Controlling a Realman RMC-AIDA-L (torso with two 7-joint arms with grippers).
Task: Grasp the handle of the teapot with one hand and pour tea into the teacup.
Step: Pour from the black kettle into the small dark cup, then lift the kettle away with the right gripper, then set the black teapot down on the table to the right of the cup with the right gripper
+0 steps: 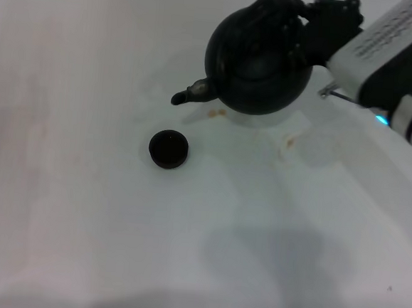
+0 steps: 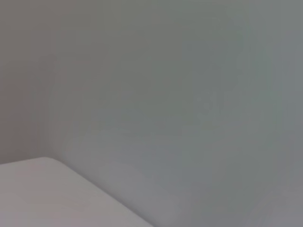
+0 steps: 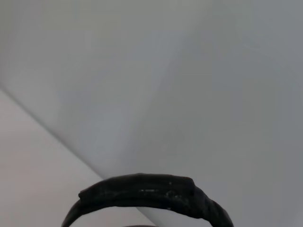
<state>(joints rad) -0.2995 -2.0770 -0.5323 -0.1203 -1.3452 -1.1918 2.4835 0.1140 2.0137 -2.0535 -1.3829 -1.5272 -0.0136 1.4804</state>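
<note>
The black round teapot (image 1: 259,62) is at the back right of the white table (image 1: 80,208), its short spout (image 1: 191,93) pointing left and slightly down. My right gripper (image 1: 294,18) reaches in from the right and is shut on the arched handle (image 1: 273,8) over the pot's top. The right wrist view shows the handle (image 3: 147,191) as a black ribbed arc close to the camera. The small dark teacup (image 1: 168,149) stands on the table in front of and a little left of the spout tip, apart from the pot. The left gripper is out of view.
Pale orange-brown drops (image 1: 216,113) lie on the table under the pot, and more drops (image 1: 290,141) sit to the right. The left wrist view shows only the bare pale table (image 2: 47,198) and a wall.
</note>
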